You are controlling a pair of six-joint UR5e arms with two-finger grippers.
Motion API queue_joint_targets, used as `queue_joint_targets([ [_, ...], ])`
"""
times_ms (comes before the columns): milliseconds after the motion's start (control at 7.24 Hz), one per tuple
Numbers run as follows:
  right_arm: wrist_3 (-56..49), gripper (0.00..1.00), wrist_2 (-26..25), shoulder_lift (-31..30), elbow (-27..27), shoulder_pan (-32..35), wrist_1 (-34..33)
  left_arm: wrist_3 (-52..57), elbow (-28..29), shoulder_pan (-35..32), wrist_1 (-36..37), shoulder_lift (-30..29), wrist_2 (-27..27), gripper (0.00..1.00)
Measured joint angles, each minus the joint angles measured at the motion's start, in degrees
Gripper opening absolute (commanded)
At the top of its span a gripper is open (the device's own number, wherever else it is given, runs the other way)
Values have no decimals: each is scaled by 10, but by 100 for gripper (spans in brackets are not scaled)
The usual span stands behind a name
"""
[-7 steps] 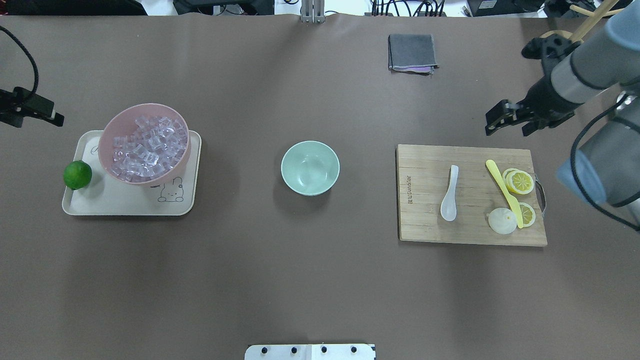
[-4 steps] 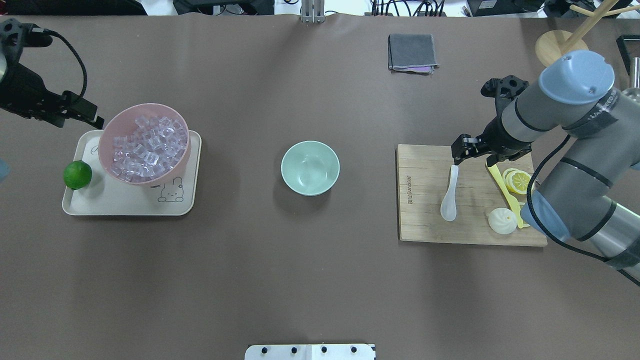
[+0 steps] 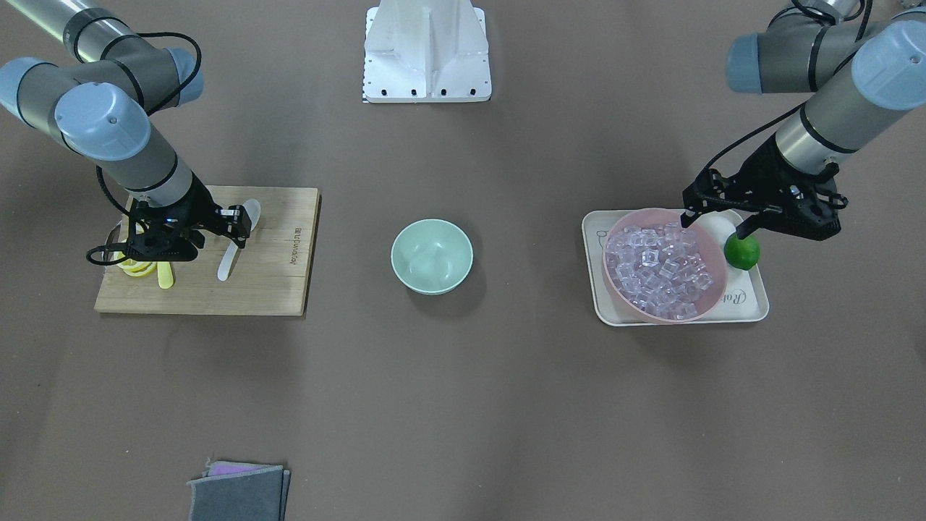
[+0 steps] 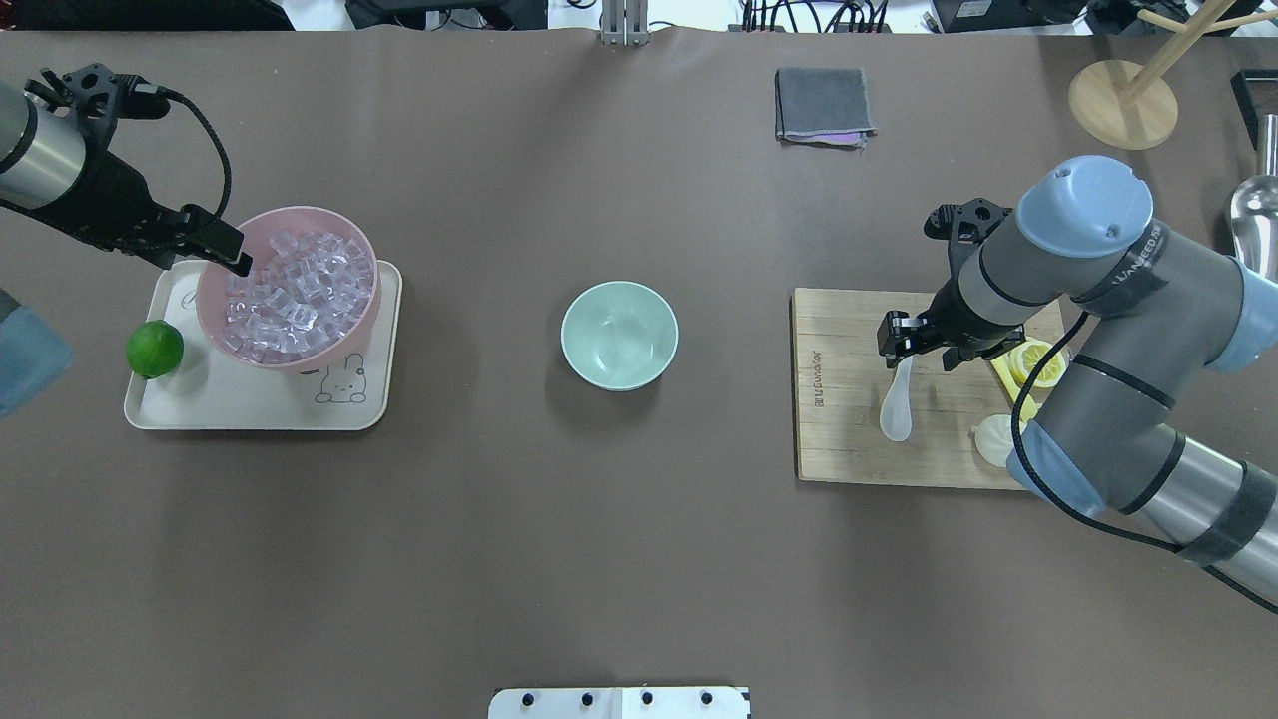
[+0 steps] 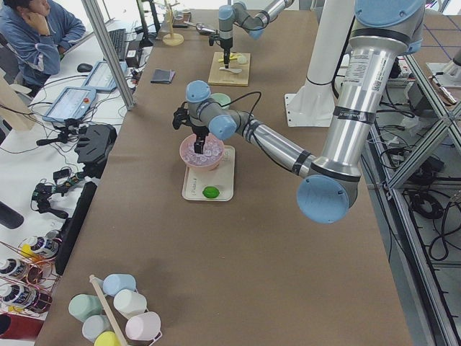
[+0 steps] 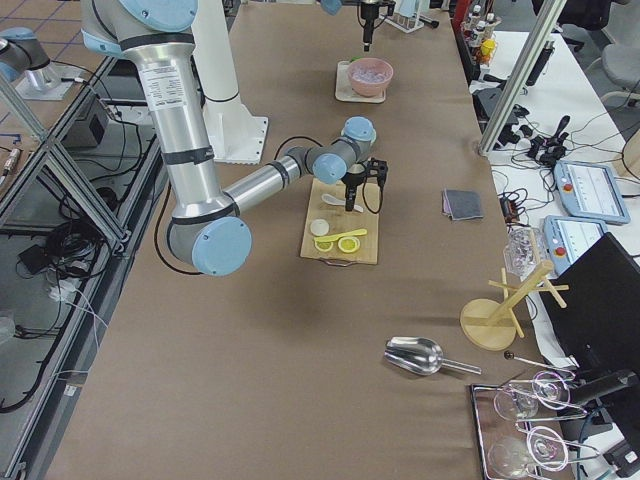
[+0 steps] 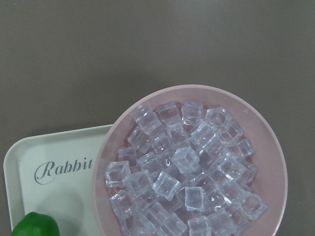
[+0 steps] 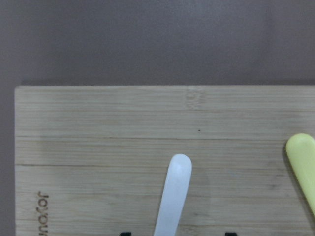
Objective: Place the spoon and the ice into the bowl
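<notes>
The white spoon lies on the wooden cutting board, its handle pointing away from the robot. My right gripper is open and hovers over the handle end. In the right wrist view the handle runs between the two dark fingertips. The empty mint-green bowl stands at the table's middle. The ice fills the pink bowl on the tray. My left gripper is open and empty above that bowl's left rim. The left wrist view looks down on the ice cubes.
A lime sits on the cream tray. A yellow knife, lemon slices and a white bun lie on the board's right part. A grey cloth, a wooden stand and a metal scoop are farther off.
My right gripper has moved left and nearer, from beyond the board's far right corner to over the spoon's handle. My left gripper has moved right to the pink bowl's rim.
</notes>
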Motion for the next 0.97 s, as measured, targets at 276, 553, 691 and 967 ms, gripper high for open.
queue_joint_targets([
  [276,1,39,-10,1,-11,-9,0,0,2,5,0,-4,2,96],
  [553,2,0,-12,1,-15,-11,0,0,3,6,0,-5,3,96],
  [691,2,0,-11,1,-15,-11,0,0,3,6,0,-5,3,96],
  [967,2,0,-7,1,-11,-11,0,0,2,6,0,-5,3,96],
])
